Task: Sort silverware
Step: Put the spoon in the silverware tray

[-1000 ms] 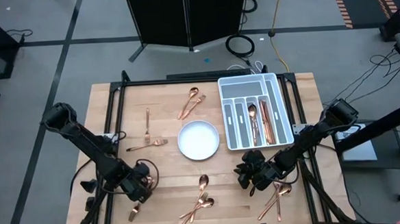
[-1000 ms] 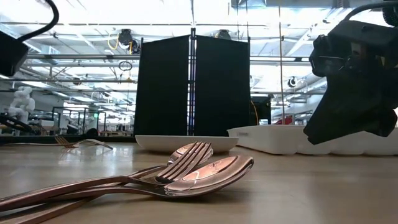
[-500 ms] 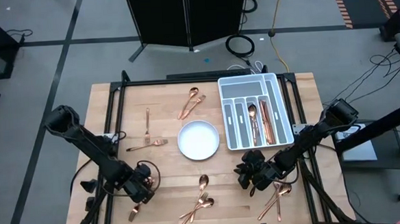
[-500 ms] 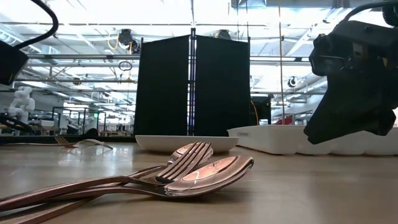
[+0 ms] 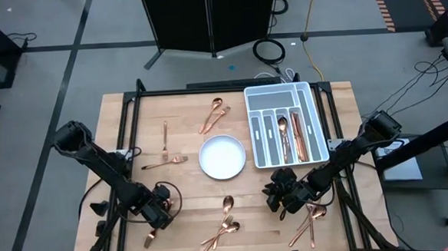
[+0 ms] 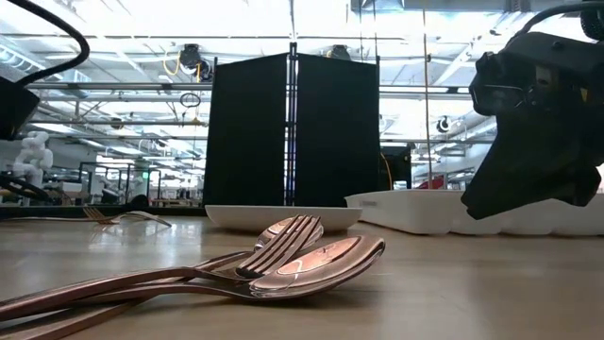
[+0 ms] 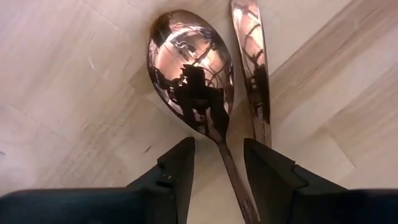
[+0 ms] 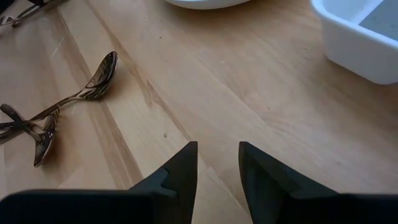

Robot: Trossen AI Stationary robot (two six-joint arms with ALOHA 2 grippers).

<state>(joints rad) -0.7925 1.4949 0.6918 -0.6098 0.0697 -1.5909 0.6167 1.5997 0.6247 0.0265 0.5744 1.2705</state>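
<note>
1. The wooden table (image 5: 177, 112) carries a white divided cutlery tray (image 5: 308, 98) at its far right, with several copper pieces already inside.
2. A round white plate (image 5: 222, 157) lies in the middle.
3. The right gripper (image 8: 217, 167) hovers open near the front right, holding nothing.
4. The left gripper (image 7: 217, 163) is at the front left, its fingers open on both sides of a spoon (image 7: 193, 71) handle.
5. I judge the step is picking this spoon; next, close and lift.

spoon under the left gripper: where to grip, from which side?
Grip the spoon on its slim handle just behind the bowl, coming straight down. It lies flat on the table, and the left gripper's open fingers already straddle the handle; the wide bowl looks too broad to pinch.
</note>
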